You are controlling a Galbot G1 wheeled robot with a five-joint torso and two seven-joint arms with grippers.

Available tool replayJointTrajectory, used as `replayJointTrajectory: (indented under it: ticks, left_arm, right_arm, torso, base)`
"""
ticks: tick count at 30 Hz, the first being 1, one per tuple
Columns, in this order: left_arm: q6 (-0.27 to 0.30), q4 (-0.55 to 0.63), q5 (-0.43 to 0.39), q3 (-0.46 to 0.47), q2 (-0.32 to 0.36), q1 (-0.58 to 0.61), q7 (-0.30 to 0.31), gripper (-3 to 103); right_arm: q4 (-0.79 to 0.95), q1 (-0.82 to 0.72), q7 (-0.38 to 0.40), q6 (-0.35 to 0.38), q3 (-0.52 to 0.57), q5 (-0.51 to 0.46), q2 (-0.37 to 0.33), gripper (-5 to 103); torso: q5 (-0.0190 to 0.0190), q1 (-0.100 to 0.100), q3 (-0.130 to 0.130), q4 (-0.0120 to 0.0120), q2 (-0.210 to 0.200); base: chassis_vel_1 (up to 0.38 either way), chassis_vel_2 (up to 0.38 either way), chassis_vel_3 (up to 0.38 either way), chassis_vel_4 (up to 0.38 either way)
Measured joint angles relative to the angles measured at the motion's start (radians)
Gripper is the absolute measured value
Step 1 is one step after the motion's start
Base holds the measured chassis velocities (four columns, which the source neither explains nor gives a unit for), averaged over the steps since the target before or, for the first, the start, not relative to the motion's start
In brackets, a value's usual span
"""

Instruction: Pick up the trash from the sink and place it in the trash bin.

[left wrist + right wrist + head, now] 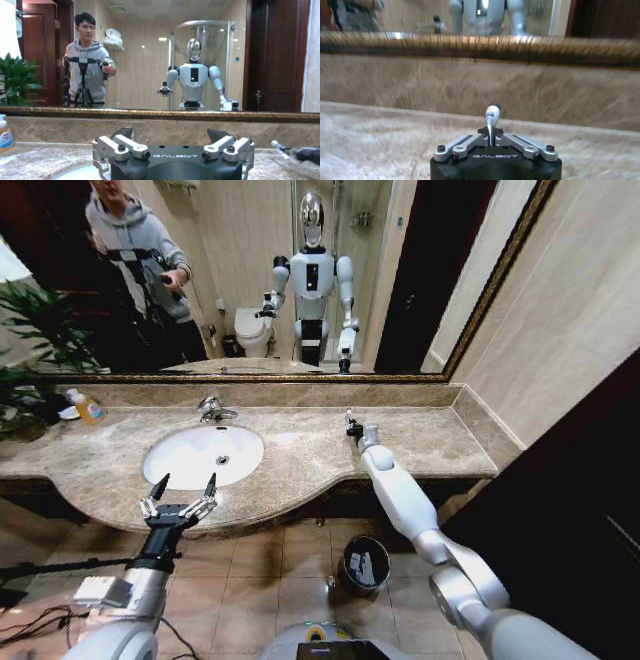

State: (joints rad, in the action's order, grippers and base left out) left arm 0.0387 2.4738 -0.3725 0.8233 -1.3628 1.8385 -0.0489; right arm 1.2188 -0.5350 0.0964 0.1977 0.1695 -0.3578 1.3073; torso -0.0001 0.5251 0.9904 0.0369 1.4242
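Right gripper (491, 132) pinching a small white tube (492, 110) above the marble countertop (400, 442); left gripper (182, 488) spread wide before the sink (180, 450).

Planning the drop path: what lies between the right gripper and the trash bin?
In the head view, the right gripper, shut on a small white tube, is over the countertop. Between it and the trash bin lie bare marble, the counter edge and the robot's forearm.

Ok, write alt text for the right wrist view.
The right gripper, shut on a small white tube with a dark tip, hovers over the beige marble countertop. Behind it the marble backsplash rises to a dark gilded mirror frame.
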Motion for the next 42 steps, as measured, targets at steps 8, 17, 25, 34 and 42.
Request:
replayJointTrajectory:
  ticks: [8, 17, 25, 34, 42]
  left_arm:
    - [0.0, 0.0, 0.0, 0.0, 0.0, 0.0, 0.0, 100]
    - [0.0, 0.0, 0.0, 0.0, 0.0, 0.0, 0.0, 100]
    - [0.0, 0.0, 0.0, 0.0, 0.0, 0.0, 0.0, 100]
    - [0.0, 0.0, 0.0, 0.0, 0.0, 0.0, 0.0, 100]
    - [0.0, 0.0, 0.0, 0.0, 0.0, 0.0, 0.0, 100]
  right_arm:
    - [0.428, -0.299, 0.044, -0.017, 0.05, -0.1, -0.163, 2]
    - [0.793, -0.668, 0.084, -0.019, 0.207, -0.085, -0.189, 2]
    - [0.903, -0.996, 0.06, -0.131, 0.277, 0.08, -0.086, 2]
    - [0.795, -1.165, 0.039, -0.275, 0.291, 0.234, 0.063, 2]
    - [0.407, -1.061, 0.018, -0.34, 0.268, 0.245, 0.07, 2]
  torso:
    - [0.0004, 0.0, 0.0, -0.0004, 0.0]
    - [0.0001, 0.0, 0.0, -0.0001, 0.0]
    - [0.0003, 0.0, 0.0, -0.0002, 0.0]
    - [-0.0001, 0.0, 0.0, -0.0002, 0.0]
    - [0.0, 0.0, 0.0, -0.0002, 0.0]
  base:
    - [0.0, 0.0, 0.0, 0.0]
    - [0.0, 0.0, 0.0, 0.0]
    - [0.0, 0.0, 0.0, 0.0]
    - [0.0, 0.0, 0.0, 0.0]
    - [0.0, 0.0, 0.0, 0.0]
